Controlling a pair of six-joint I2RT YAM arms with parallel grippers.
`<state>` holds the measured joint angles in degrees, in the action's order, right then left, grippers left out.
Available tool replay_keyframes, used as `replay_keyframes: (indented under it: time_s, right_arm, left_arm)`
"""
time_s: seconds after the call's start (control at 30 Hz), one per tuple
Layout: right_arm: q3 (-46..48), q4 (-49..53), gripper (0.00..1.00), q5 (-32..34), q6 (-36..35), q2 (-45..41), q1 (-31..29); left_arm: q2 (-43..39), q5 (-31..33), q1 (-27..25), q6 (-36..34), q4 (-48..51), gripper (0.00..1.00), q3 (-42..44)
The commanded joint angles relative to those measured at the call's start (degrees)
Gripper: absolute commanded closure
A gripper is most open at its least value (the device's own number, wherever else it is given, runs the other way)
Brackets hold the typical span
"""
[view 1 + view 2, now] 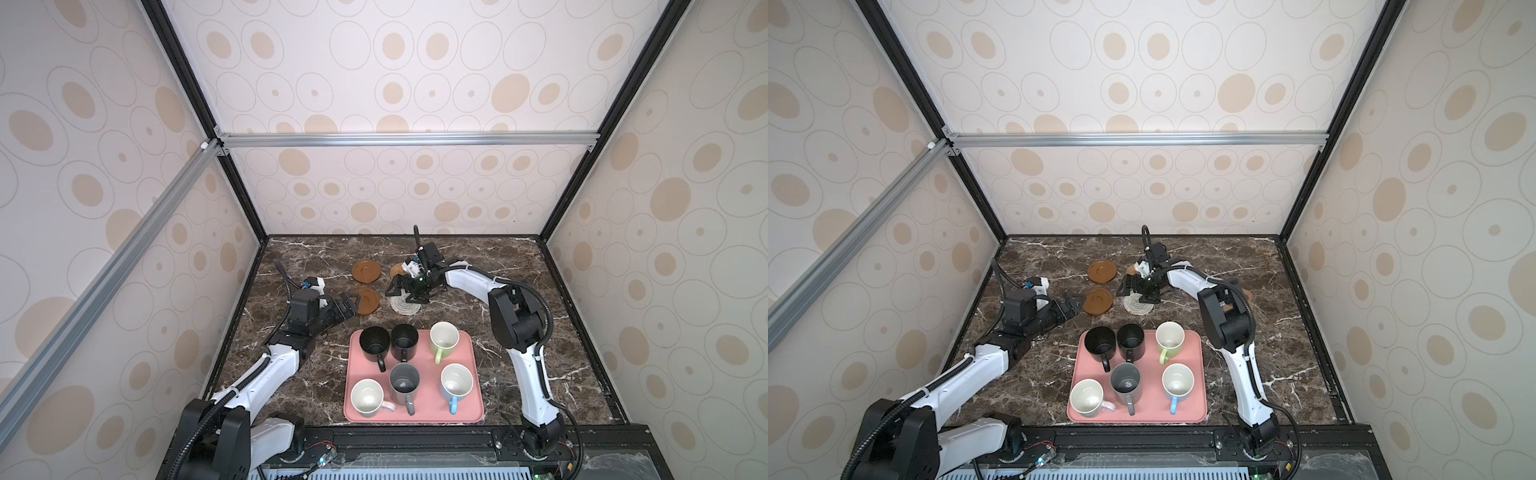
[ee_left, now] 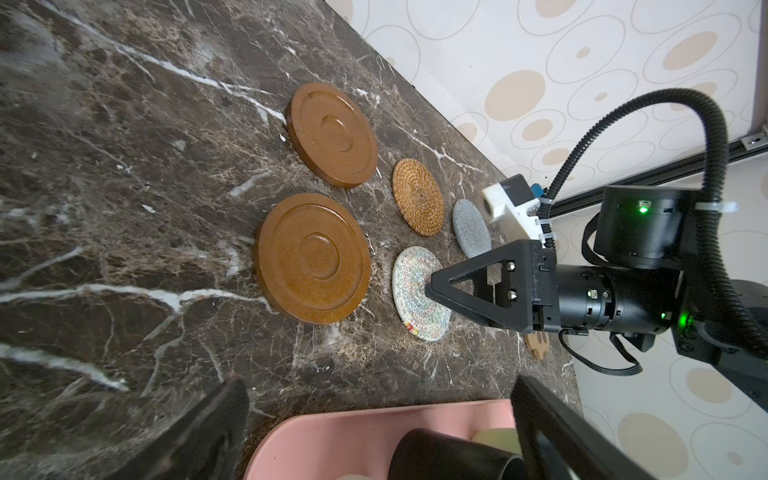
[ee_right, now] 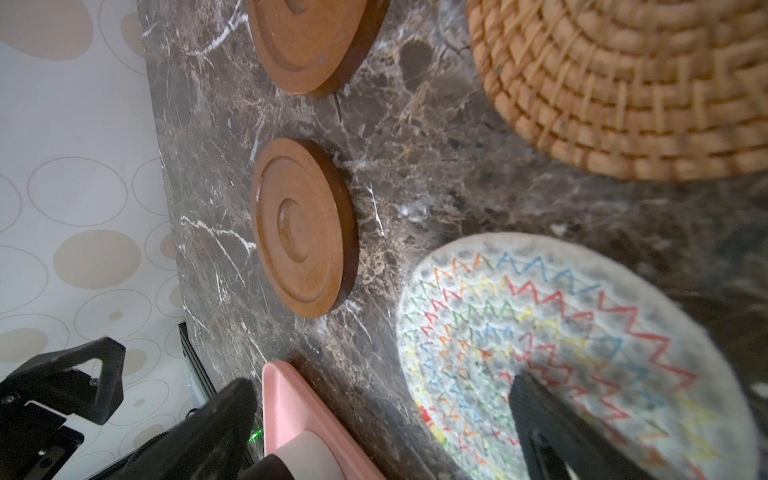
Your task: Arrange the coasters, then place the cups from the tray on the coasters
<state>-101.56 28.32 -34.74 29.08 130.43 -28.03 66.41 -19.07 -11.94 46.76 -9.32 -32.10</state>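
The right claw, jaws apart, is hovering low over the white coaster just beyond the tray; the left claw is gaping beside the disc there. The cups are sitting on the tray. Pinching the soft weave may be bunching it, or shoving it into the disc

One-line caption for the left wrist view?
Open right tool over the whitish woven coaster; two wooden discs, a rattan coaster and a blue-grey coaster alongside; pink tray nearby.
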Motion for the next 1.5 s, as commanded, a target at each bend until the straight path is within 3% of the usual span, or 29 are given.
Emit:
replay_keyframes:
  time_s: [0.0,0.47,0.67,1.1,1.47]
  right_arm:
    - [0.4,5.7,0.0,2.9,0.7,1.8,0.9]
    - [-3.8,4.5,0.0,-1.2,1.4,-0.2,0.9]
    - [-4.0,6.3,0.0,0.0,-0.3,-2.2,1.1]
    - [6.5,4.2,0.0,0.8,-1.2,-9.0,4.8]
    - [9.8,3.5,0.0,1.2,-0.9,-8.6,5.9]
  left_arm:
    - [-1.2,0.3,0.3,0.5,0.1,0.0,-0.8]
    - [-2.4,0.7,0.3,0.6,0.2,0.0,-0.2]
    - [-3.2,1.2,0.4,0.6,0.8,0.0,0.0]
    - [-3.8,1.2,0.3,0.8,0.9,0.0,0.6]
    - [-4.4,1.2,0.3,0.9,0.9,0.0,1.2]
